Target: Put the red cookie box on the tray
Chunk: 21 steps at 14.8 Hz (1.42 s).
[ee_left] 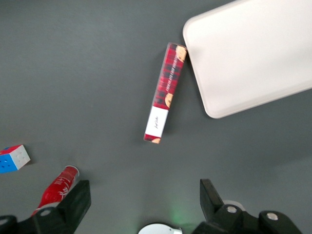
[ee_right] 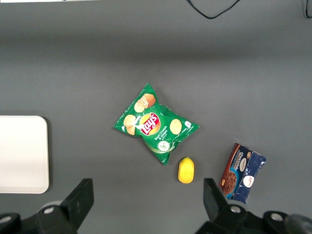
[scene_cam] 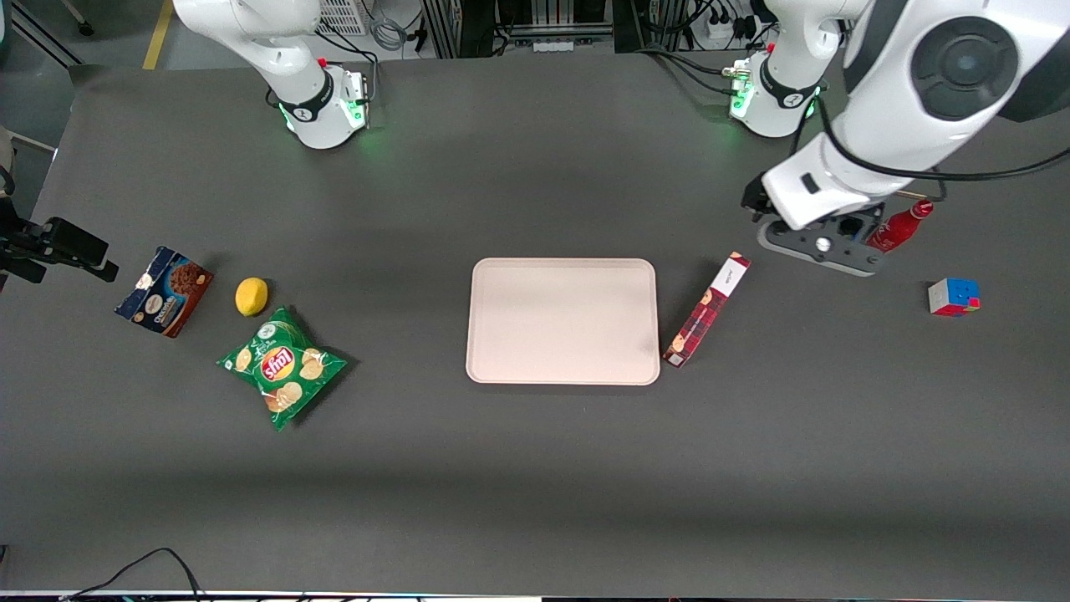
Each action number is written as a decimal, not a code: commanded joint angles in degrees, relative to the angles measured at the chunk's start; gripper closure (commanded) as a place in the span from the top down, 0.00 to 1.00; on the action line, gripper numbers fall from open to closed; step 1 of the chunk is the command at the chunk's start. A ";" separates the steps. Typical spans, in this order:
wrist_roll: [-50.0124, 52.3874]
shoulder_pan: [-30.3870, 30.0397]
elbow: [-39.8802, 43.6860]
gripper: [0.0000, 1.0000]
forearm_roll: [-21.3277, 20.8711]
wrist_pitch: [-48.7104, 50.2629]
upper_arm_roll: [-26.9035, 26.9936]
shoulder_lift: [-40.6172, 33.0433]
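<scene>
Your gripper (ee_left: 144, 204) hangs with its fingers spread apart and holds nothing, above the table (scene_cam: 535, 468) near the red bottle (scene_cam: 899, 226). The red cookie box (scene_cam: 707, 310) lies flat just beside the tray (scene_cam: 562, 321), nearer to the front camera than the gripper. Its long axis runs at a slant to the tray's edge. I think you must align the fingers across its narrow width. The tray is bare.

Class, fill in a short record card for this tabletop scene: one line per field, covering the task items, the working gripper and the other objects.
Red cookie box: lying flat on the table, one end close to the tray's corner, not on it
Tray: empty, mid-table
Gripper: open, above the table beside the red bottle, holding nothing
Toward the working arm's end: puzzle cube
Toward the parked arm's end: chip bag, lemon, chocolate cookie box
</scene>
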<state>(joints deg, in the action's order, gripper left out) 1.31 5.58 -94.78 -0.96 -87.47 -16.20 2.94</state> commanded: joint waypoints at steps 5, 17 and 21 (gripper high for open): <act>-8.93 -0.04 -3.57 1.00 0.08 -2.70 -1.12 -0.83; -27.94 -0.66 -21.30 1.00 2.45 -23.86 -0.50 -5.75; -27.68 -0.75 -30.53 1.00 2.54 -36.51 -0.50 -5.75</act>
<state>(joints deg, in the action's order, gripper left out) -25.27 5.26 -117.26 0.52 -115.76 -16.71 -0.12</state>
